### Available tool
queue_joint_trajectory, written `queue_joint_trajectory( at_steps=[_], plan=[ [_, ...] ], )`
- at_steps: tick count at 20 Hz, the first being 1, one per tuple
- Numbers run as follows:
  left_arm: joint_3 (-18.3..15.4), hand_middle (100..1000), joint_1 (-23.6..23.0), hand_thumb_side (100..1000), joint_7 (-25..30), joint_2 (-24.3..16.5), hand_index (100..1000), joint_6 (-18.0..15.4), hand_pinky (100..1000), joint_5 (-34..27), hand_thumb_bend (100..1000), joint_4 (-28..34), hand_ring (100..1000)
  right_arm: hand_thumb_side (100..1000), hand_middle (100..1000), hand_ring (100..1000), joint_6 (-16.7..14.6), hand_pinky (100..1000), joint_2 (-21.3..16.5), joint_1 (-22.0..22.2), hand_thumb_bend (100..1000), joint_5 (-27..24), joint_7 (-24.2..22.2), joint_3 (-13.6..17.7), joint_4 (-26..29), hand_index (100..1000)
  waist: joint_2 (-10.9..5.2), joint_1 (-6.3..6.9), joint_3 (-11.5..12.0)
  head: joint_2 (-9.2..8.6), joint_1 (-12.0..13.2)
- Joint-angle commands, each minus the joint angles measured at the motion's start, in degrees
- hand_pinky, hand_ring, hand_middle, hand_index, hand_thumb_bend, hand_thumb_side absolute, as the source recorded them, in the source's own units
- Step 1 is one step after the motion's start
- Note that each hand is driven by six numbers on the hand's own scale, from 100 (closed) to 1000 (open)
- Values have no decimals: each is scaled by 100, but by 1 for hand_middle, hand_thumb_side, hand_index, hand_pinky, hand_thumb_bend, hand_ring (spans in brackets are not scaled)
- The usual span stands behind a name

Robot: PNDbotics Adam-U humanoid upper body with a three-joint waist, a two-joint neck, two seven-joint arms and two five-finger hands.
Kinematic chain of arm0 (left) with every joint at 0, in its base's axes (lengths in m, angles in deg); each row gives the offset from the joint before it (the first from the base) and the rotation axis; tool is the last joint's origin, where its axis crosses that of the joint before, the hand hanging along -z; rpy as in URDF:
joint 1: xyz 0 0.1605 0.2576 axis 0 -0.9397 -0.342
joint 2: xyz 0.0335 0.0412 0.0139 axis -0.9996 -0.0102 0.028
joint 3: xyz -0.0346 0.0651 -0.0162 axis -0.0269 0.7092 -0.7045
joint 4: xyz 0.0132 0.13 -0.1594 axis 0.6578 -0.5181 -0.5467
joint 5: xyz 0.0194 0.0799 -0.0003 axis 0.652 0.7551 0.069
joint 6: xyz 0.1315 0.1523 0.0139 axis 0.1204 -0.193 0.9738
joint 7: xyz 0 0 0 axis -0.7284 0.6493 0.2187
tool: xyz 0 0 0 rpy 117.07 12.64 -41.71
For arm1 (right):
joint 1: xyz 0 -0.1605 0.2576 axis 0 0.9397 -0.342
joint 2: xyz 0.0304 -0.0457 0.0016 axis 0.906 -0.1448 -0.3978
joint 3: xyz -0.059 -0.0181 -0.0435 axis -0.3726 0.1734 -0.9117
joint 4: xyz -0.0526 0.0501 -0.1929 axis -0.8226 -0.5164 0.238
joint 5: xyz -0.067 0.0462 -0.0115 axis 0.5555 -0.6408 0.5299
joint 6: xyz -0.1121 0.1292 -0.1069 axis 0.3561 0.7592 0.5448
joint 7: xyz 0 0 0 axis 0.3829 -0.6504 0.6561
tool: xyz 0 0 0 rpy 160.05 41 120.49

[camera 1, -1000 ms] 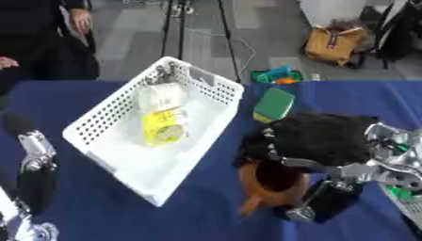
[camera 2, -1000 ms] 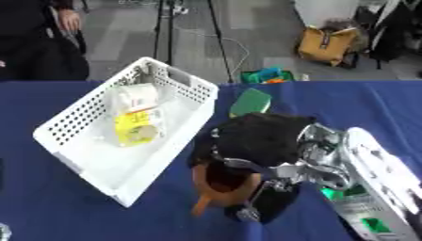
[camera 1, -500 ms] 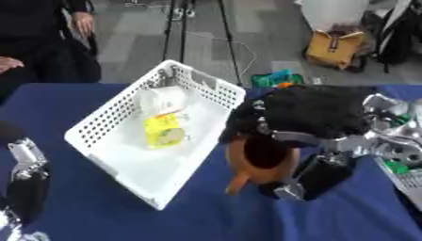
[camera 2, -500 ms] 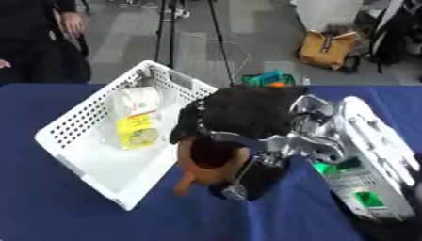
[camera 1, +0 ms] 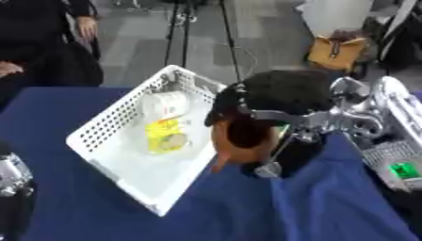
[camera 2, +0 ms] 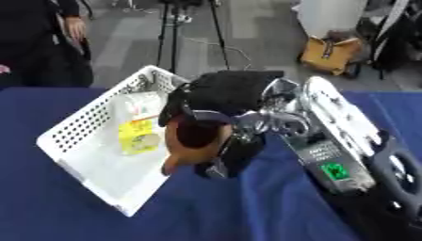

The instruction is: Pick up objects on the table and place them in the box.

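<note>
Over the last second the right hand (camera 1: 276, 101) had carried a brown, rounded object (camera 1: 240, 141) from the near right part of the table (camera 1: 74, 207) up and leftward, so that it now hung in the air at the right-hand rim of the white box (camera 1: 115, 176), its lower tip just over or beside that rim. The camera had also shifted in that time, so part of the apparent travel belonged to the head and not to the arm. Judged from this, the pick was done and the carry was nearly finished; what remained was to bring the object fully over the box's open floor and let it go. The fingers were curled around the brown object from the right, holding it, and they were dark and blurred, so how each one lay could not be told. The object touched neither the table nor the box's floor. Inside the box there already lay a yellow packet (camera 1: 166, 136) and a pale, rounded packet (camera 1: 165, 103) toward the far side, leaving bare floor at the near end. The left hand (camera 1: 12, 176) showed only as a silver and black piece at the lower left edge, and its fingers could not be made out.
</note>
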Motion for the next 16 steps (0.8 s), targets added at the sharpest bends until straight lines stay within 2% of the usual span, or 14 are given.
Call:
queue_joint_trajectory(
  at_steps=[1,5,9,16],
  plan=[
    [61,775,88,851,37,-8,680,-72,897,-57,100,82,771,100,263,237,-25,100,-6,-219,100,140,161,136,-302,367,-72,16,85,-138,-201],
    [197,777,159,850,133,46,680,-182,896,-132,100,82,770,100,261,236,-93,100,35,-408,100,300,350,172,-739,367,5,22,331,-243,-497],
    [329,777,262,849,231,107,681,-312,897,-203,100,82,771,100,258,232,-205,100,56,-585,100,547,620,223,-1238,365,85,32,609,-277,-797],
    [509,778,399,844,327,188,682,-498,895,-324,100,82,770,100,257,231,-491,100,174,-906,100,1016,1173,280,-2081,363,201,62,899,-359,-1142]
  ],
)
